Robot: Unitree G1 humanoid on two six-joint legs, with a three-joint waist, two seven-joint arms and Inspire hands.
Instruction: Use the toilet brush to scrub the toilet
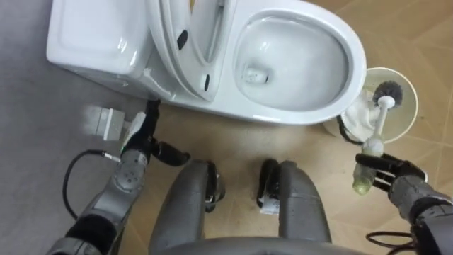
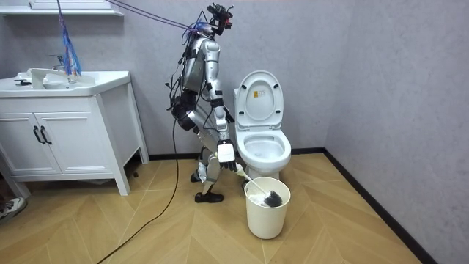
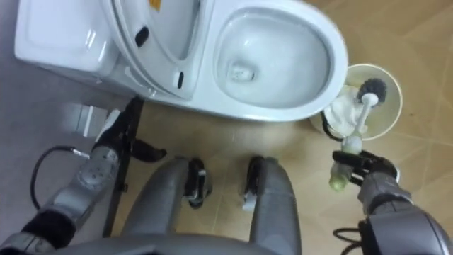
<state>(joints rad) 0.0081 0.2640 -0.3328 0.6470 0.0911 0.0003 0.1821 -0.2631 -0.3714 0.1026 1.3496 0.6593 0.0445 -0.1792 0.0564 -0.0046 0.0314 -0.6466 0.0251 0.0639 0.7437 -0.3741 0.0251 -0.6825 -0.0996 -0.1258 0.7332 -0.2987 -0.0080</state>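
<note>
- Dark right hand [image 1: 396, 173] is curled tight round the lower end of the brush [image 1: 381, 117].
- From that grip the brush's long axis runs forward, with the bristle head at the mouth of the white bucket [image 1: 409, 117].
- Toilet bowl [image 1: 297, 64] lies just left of the bucket, farther from this hand.
- Left hand [image 1: 144, 138] hangs relaxed beside the tank [image 1: 92, 35].

Glossy white toilet [image 1: 297, 64]. At 3 o'clock from its bowl, a toilet brush [image 1: 379, 120] with a white handle, dark grey bristles and a yellow-green grip end, over a cream bin [image 1: 409, 117]. Black right robot hand [image 1: 400, 173] and left robot hand [image 1: 150, 138]. Tan herringbone wood floor [image 1: 410, 35]. Grey wall [image 2: 330, 44].
</note>
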